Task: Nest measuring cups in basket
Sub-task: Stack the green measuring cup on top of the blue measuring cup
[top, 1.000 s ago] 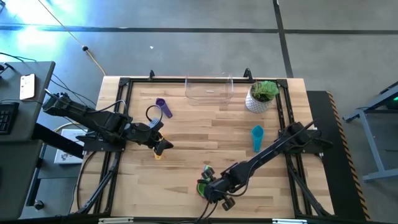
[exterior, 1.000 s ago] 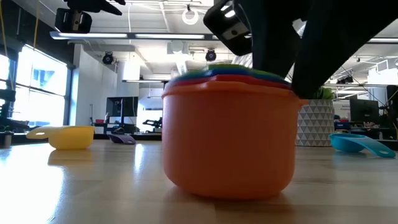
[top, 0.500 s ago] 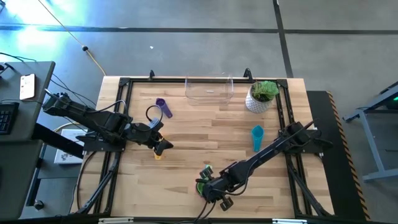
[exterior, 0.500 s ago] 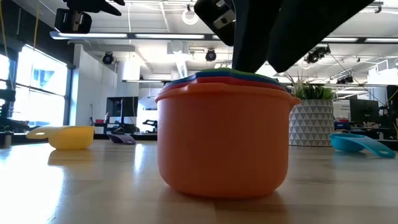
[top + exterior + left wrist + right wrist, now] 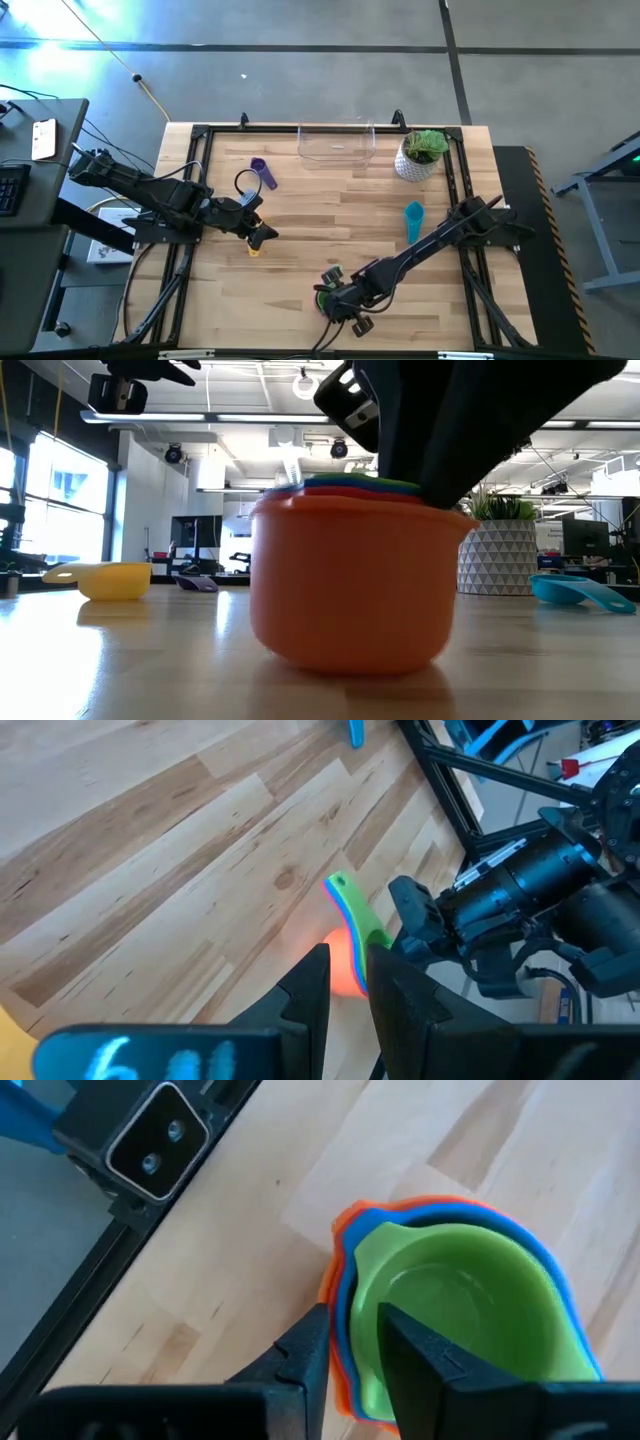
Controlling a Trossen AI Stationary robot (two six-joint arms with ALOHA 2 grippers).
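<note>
Gripping a nested stack of cups by its rim near the desk's front edge

The stacked measuring cups, green inside blue inside orange, are being pinched at the rim by the right gripper, its jaws narrowed on the cup walls, at the front edge of the desk. A slip is being risked: only the rim is being held, so the stack could tip or come apart when lifted, or be knocked off the near edge. The basket is standing at the far edge, well apart, with open boards between. The teal cup, purple cup and plant pot are lying beside that path. The left gripper, jaws narrowly parted, is waiting over the yellow cup.
</note>
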